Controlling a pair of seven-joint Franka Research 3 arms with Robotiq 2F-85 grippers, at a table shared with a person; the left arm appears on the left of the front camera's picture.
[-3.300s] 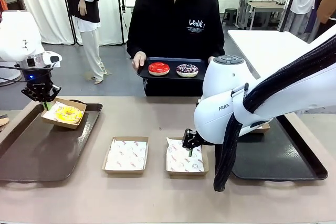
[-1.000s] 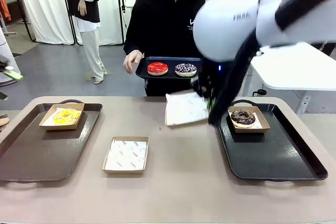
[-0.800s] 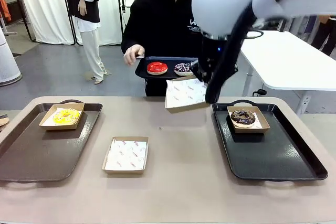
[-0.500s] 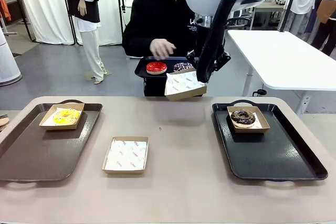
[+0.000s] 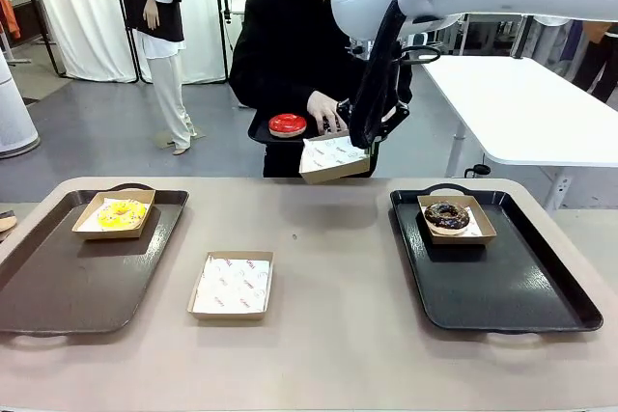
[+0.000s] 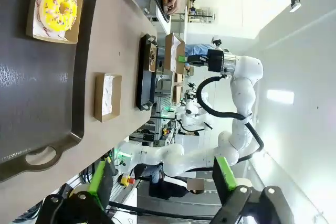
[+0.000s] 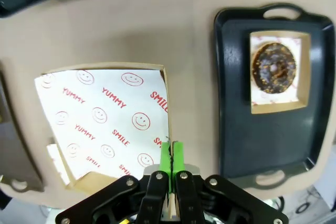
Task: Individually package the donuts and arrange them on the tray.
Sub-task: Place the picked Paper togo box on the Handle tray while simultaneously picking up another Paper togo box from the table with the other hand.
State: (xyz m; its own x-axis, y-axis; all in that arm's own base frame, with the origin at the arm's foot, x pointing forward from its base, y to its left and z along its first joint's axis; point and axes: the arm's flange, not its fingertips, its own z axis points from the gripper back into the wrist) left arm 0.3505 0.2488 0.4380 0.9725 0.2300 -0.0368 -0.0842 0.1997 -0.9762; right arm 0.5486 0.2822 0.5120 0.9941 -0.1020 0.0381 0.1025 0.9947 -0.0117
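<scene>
Choc donut (image 5: 446, 215) in box (image 5: 456, 238), R tray (image 5: 502, 287)

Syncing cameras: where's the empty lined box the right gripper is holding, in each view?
Front: lined box upper middle, in the air in front of the person, clamped by the right gripper.
Left wrist: lined box small, upper middle, beside the far arm's green pads.
Right wrist: lined box left of centre, edge pinched at the bottom.
Shared landmark: black tray holding the chocolate donut.
</scene>
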